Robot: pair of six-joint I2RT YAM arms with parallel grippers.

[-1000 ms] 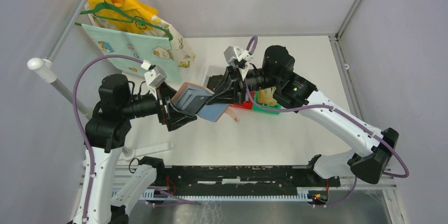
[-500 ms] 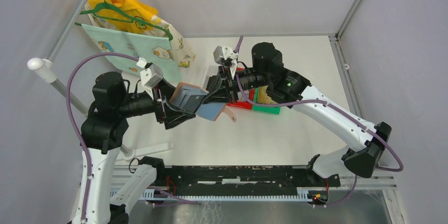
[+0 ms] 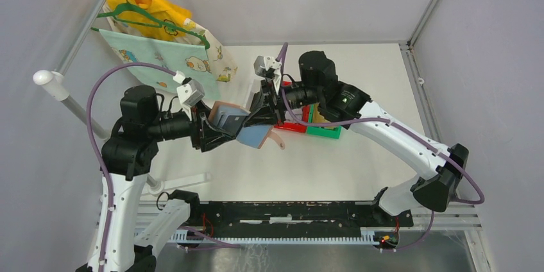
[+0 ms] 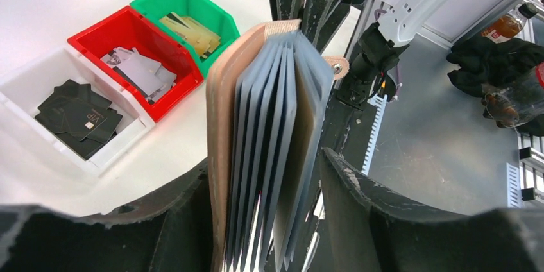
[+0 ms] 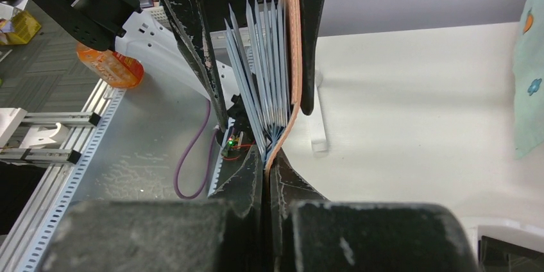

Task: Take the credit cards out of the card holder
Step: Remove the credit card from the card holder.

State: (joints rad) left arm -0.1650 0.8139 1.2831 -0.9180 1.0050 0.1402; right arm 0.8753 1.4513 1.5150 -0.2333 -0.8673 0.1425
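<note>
White table below, holder aloft between arms | right gripper pinching its spine | left gripper just narrowed around fanned pockets — spread, contact unclear | I'd say a card pull is near

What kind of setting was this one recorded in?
Probably a lab robot cell: a white table boxed in by grey panels and aluminium framing, with coloured sorting bins.

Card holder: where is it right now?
In the top view the card holder is in the air left of centre, the right gripper pinching its cover and the left gripper straddling its pockets, just left of the red bin.
</note>
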